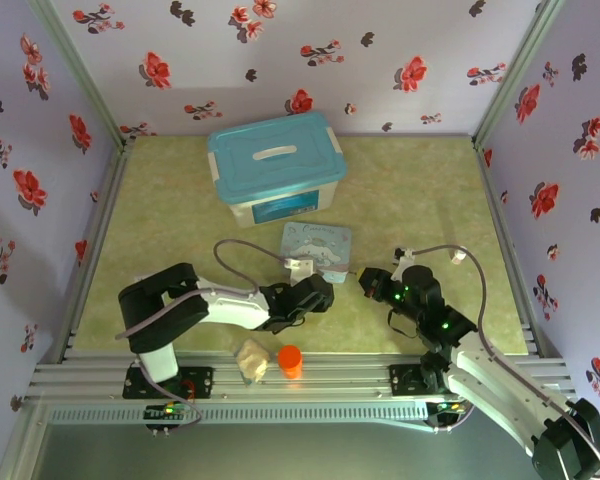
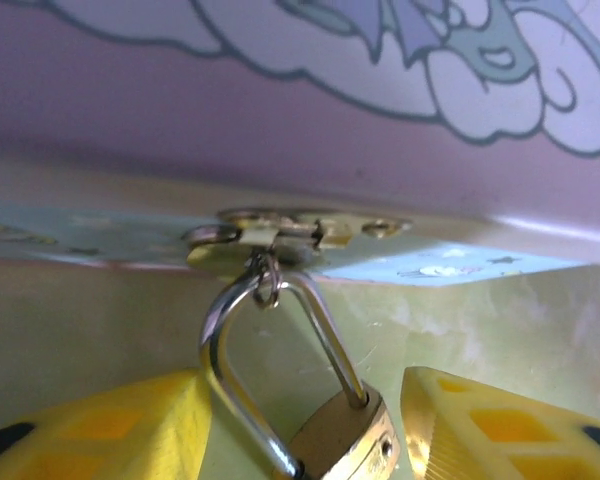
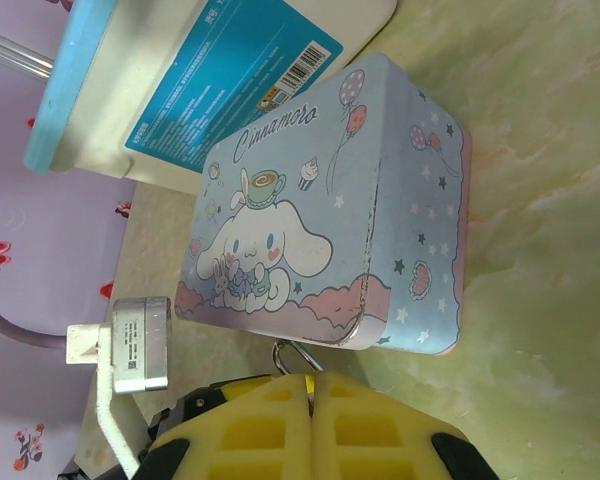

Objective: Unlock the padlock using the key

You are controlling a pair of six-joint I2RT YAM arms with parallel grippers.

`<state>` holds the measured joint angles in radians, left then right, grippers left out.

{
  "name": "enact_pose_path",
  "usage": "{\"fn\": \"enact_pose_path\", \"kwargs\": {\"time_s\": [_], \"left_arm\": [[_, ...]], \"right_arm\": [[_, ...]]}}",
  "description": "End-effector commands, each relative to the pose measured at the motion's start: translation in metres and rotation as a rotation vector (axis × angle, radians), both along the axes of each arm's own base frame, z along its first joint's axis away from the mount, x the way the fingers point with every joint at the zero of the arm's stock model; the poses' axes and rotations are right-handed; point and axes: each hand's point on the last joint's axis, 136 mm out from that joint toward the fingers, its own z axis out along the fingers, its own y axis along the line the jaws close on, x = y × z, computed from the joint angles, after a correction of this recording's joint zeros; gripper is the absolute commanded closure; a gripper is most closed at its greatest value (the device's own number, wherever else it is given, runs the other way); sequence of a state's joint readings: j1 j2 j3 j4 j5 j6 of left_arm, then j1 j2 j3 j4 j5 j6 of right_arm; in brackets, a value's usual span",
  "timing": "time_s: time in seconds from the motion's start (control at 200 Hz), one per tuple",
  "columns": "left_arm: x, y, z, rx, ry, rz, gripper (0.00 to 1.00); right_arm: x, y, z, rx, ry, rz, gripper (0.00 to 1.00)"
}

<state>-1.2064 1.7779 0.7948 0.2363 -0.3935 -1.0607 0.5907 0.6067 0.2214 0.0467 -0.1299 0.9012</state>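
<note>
The left claw (image 2: pixel 305 432) stands apart around the small brass padlock with a silvery shackle (image 2: pixel 342 440), which is threaded through the hasp of the one pale-blue cartoon tin (image 1: pixel 318 245) mid-counter. The right claw (image 3: pixel 311 400), pressed together, hovers beside that tin, and its wrist view shows the printed lid. On the green marbled counter (image 1: pixel 420 200), ringed by lilac flowered walls (image 1: pixel 40 150), one blue-lidded plastic tub (image 1: pixel 275 165) sits near the far edge and one orange cylinder (image 1: pixel 291 360) at the near edge.

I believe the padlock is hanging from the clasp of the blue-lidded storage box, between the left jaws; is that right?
Not quite: the padlock hangs from the clasp of the cartoon tin, not the storage box. It does sit between the left jaws, as the left wrist view shows.
</note>
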Motion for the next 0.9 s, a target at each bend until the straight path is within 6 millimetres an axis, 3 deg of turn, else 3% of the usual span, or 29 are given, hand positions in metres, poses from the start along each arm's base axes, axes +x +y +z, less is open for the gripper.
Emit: {"fn": "enact_pose_path", "kwargs": {"time_s": [0.0,0.25,0.365,0.515,0.69,0.77,0.895], "left_arm": [[-0.005,-0.002,-0.032,0.030,0.061,0.006,0.54],[-0.008,-0.012,-0.028,0.026,0.062,-0.031,0.78],[-0.008,-0.012,-0.022,0.012,0.060,-0.031,0.82],[-0.006,-0.017,-0.002,-0.086,0.075,-0.018,0.90],[0.009,-0.016,0.024,-0.307,0.116,0.088,0.98],[0.017,-0.017,0.038,-0.393,0.116,0.130,1.00],[0.025,-0.026,0.054,-0.473,0.115,0.171,1.00]], "right_arm": [[0.002,-0.003,0.002,0.020,-0.010,-0.023,1.00],[-0.004,-0.011,-0.017,0.032,0.035,-0.064,1.00],[-0.007,-0.010,-0.025,0.061,0.057,-0.062,1.00],[-0.011,-0.004,-0.028,0.140,0.096,-0.053,1.00],[-0.019,-0.004,-0.048,0.301,0.240,-0.141,1.00],[-0.023,-0.004,-0.054,0.269,0.244,-0.170,1.00],[-0.022,-0.005,-0.045,0.284,0.195,-0.216,1.00]]}}
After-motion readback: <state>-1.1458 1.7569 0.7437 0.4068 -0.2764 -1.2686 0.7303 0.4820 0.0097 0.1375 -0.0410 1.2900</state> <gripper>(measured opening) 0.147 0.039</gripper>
